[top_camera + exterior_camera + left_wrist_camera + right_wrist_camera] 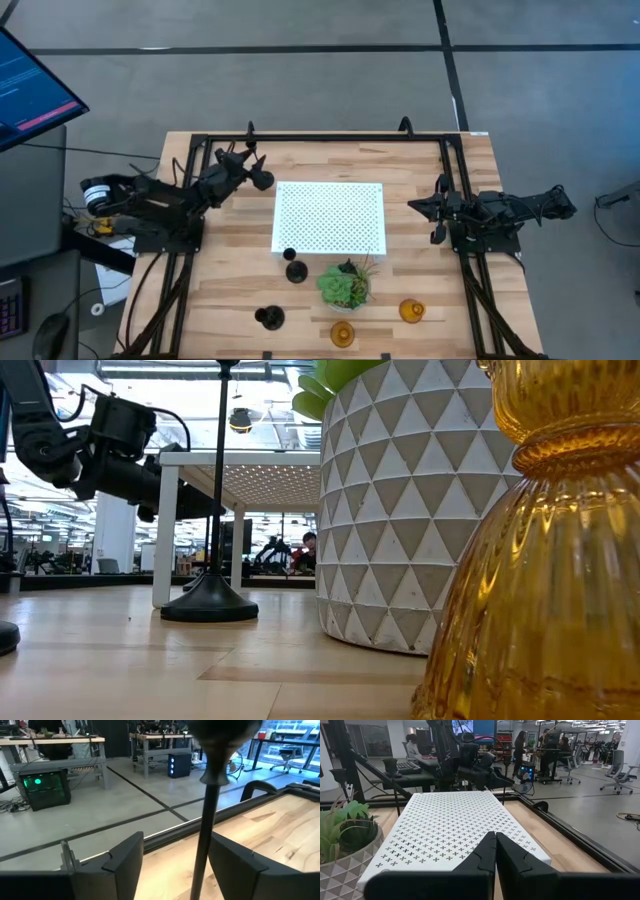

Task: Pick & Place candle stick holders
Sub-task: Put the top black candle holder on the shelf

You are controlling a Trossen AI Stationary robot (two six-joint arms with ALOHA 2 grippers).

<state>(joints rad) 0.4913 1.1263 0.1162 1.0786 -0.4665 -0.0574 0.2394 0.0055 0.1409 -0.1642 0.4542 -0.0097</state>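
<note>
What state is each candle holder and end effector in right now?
Left end effector: closing on the thin-stemmed black metal candle holder, standing on the table.
Right end effector: shut, empty, parked on its own side.
Tall black round-based candle holder: upright, by the white perforated board.
Short black candle holder: upright, free.
Two squat amber glass holders: upright, free.

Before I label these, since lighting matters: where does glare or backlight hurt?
Low view: the bright background silhouettes the standing black holder; the amber holder glints, filling the right side. Left wrist view: the holder's stem at the left gripper is dark against the pale floor. High view: even light.
</note>
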